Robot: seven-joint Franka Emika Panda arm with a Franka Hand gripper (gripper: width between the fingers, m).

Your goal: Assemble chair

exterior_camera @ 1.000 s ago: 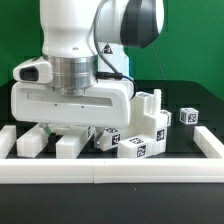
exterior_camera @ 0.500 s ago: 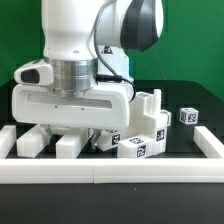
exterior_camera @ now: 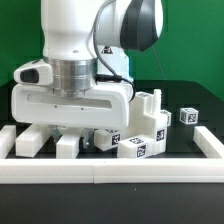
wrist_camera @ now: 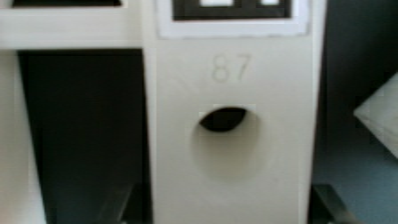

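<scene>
Apparently arm (exterior_camera: 75, 95) low over white bar (wrist_camera: 228, 150) among chair parts (exterior_camera: 140, 135); cannot tell if fingers are pinching it.

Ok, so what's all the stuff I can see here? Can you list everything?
Small cube: one, white with a black-and-white tag, alone at the exterior view's right.
Tagged parts: a few, count unclear, white, bunched beside the arm.
Plain blocks: two, white, by the front rail at the exterior view's left.
Bar with a hole: one, white, filling the wrist view.
Rails: white, along the front and the exterior view's right.
Table: one, black.
Wall: green, behind.
Robot arm: one, white, low over the middle parts.
</scene>
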